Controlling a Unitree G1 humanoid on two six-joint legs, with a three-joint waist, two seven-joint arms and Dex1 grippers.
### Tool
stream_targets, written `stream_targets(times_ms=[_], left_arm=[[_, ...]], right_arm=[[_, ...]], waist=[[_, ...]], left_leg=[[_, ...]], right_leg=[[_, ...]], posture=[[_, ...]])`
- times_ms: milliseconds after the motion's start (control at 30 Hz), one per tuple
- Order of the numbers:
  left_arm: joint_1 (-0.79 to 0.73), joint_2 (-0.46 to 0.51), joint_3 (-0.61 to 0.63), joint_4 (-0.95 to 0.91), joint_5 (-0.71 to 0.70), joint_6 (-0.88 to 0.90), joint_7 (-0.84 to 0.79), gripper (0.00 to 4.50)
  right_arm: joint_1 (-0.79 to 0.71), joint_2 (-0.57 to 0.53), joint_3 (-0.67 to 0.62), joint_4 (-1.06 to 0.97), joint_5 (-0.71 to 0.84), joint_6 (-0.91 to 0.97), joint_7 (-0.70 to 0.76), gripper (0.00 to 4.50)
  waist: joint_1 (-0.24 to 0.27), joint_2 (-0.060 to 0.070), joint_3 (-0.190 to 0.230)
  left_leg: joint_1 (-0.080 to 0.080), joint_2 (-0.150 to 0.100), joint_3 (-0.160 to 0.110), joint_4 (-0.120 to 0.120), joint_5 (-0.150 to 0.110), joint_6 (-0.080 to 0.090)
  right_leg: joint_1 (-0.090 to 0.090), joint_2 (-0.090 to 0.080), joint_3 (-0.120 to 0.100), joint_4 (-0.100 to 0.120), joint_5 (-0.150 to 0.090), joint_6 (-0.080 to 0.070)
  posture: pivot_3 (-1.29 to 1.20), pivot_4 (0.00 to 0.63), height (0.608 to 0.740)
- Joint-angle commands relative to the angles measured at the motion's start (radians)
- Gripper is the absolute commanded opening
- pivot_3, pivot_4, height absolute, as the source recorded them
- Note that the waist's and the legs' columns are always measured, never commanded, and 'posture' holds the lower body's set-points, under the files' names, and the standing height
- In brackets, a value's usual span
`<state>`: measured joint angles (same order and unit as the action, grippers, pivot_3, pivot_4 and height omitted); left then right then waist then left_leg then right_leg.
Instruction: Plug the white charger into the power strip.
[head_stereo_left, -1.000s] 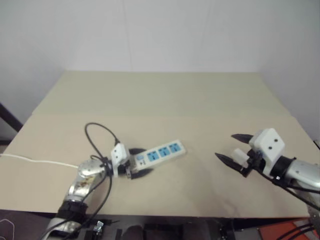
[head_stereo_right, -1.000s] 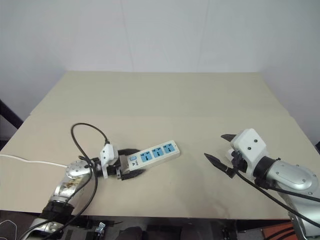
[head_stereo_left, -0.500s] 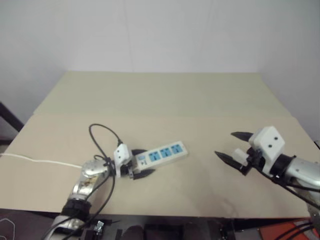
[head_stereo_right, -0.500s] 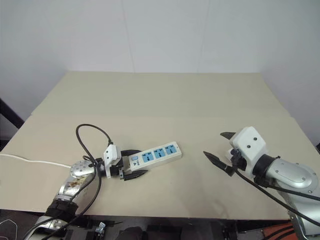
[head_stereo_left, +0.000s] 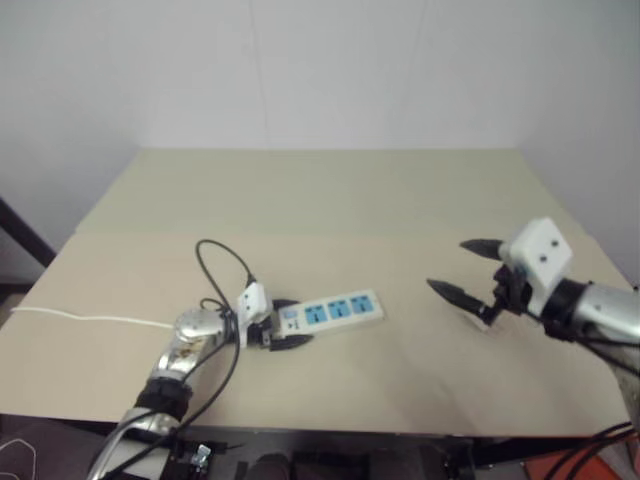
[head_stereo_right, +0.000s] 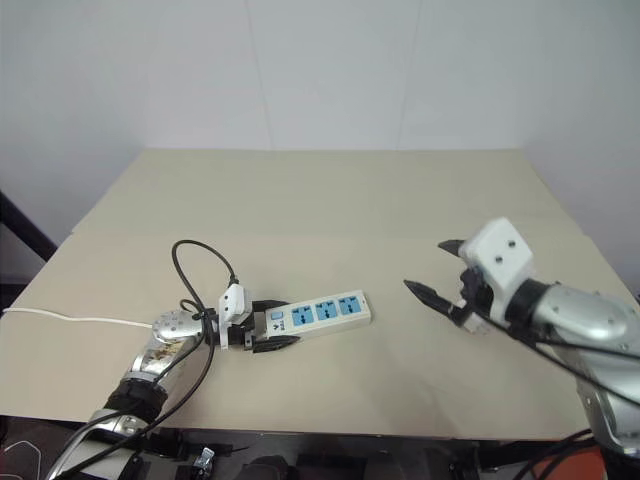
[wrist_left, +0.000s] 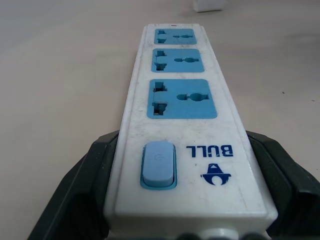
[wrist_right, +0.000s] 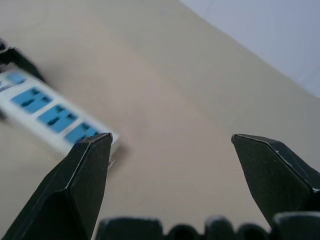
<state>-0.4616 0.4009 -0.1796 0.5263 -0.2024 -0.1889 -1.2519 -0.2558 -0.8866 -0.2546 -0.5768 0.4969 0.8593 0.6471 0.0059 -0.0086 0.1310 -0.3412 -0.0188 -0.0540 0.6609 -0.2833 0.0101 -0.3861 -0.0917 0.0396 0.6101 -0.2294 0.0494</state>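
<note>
- The power strip (head_stereo_left: 340, 309) lay flat on the tan table (head_stereo_left: 330, 190), left of centre, with its three blue socket faces turned up.
- Its long axis ran across the table. The switch end was at the left and the far end pointed toward the robot's right side, slanted slightly away from the body.
- The left gripper (head_stereo_left: 283, 322) sat at the switch end. Its two black fingers (wrist_left: 85, 190) lay one along each long side, and in the left wrist view they looked pressed against the casing, so we read the jaws as closed on the strip.
- The white charger (head_stereo_left: 481, 318) lay on the table well to the right of the strip, beyond its far end and roughly in line with the long axis.
- The right gripper (head_stereo_left: 448, 265) hung well above the charger, its jaws spread wide and empty. Its tips pointed back toward the strip, and the charger sat under the root of the fingers, not between them.
- We judged the right arm far nearer the charger. It would have to drop and draw its jaws back over the block to take it.
- The sockets then lay to that gripper's left, so the carry would run along the strip's own line.
</note>
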Motion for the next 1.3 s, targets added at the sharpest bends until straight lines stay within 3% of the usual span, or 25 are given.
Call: stream_targets(times_ms=[33,233,367,567,733,1033,1133,1300], left_arm=[[-0.058,-0.029,-0.062,0.060,0.030,-0.051,-0.098,3.30],[-0.098,-0.047,-0.077,0.161,0.053,-0.119,-0.161,3.30],[-0.113,-0.062,-0.073,0.195,0.059,-0.137,-0.162,3.30],[-0.109,-0.072,-0.072,0.204,0.067,-0.151,-0.152,3.30],[-0.090,-0.066,-0.076,0.178,0.065,-0.143,-0.160,3.30],[-0.088,-0.056,-0.074,0.157,0.060,-0.123,-0.168,3.30],[-0.090,-0.052,-0.075,0.156,0.058,-0.116,-0.177,3.30],[-0.103,-0.047,-0.074,0.163,0.059,-0.112,-0.185,3.30]], right_arm=[[-0.195,-0.060,0.074,0.111,0.030,0.292,-0.050,4.50],[-0.566,-0.142,0.348,0.362,0.041,0.691,-0.009,4.50],[-0.768,-0.221,0.696,0.568,-0.030,0.669,0.132,4.50],[-0.910,-0.209,0.965,0.781,-0.135,0.558,0.325,4.50],[-0.927,-0.172,1.100,0.883,-0.230,0.469,0.445,4.50],[-0.883,-0.060,1.151,1.055,-0.365,0.373,0.534,4.50],[-0.867,-0.039,1.156,1.064,-0.391,0.370,0.558,3.88],[-0.843,-0.027,1.142,1.041,-0.419,0.377,0.583,2.16]], waist=[[0.003,0.000,0.000],[0.003,0.001,-0.001],[0.006,0.002,-0.001],[0.005,0.002,-0.001],[0.004,0.003,-0.002],[0.002,0.004,-0.002],[0.002,0.004,-0.002],[0.001,0.004,-0.002]], left_leg=[[-0.003,-0.001,0.000,0.000,0.000,0.000],[-0.017,-0.001,-0.002,0.000,0.000,0.001],[-0.021,-0.002,-0.001,0.001,0.000,0.001],[-0.020,-0.002,-0.001,0.001,0.000,0.001],[-0.019,-0.002,-0.001,0.002,0.000,0.001],[-0.019,-0.002,-0.001,0.003,0.000,0.001],[-0.019,-0.002,-0.001,0.003,0.000,0.001],[-0.019,-0.002,-0.001,0.003,0.000,0.001]], right_leg=[[-0.002,0.000,0.000,-0.001,0.000,0.000],[-0.017,-0.001,-0.001,0.001,0.000,-0.001],[-0.018,-0.003,-0.002,-0.001,0.001,0.000],[-0.018,-0.003,-0.003,-0.002,0.000,0.000],[-0.018,-0.002,-0.003,0.000,0.000,0.000],[-0.019,-0.002,-0.003,0.001,0.000,0.000],[-0.019,-0.002,-0.003,0.001,0.000,0.000],[-0.019,-0.002,-0.003,0.001,0.000,0.000]], posture=[[0.00,0.150,0.740],[0.00,0.150,0.740],[0.00,0.150,0.740],[0.00,0.150,0.740],[0.00,0.150,0.740],[0.00,0.150,0.740],[0.00,0.150,0.740],[0.00,0.150,0.740]])
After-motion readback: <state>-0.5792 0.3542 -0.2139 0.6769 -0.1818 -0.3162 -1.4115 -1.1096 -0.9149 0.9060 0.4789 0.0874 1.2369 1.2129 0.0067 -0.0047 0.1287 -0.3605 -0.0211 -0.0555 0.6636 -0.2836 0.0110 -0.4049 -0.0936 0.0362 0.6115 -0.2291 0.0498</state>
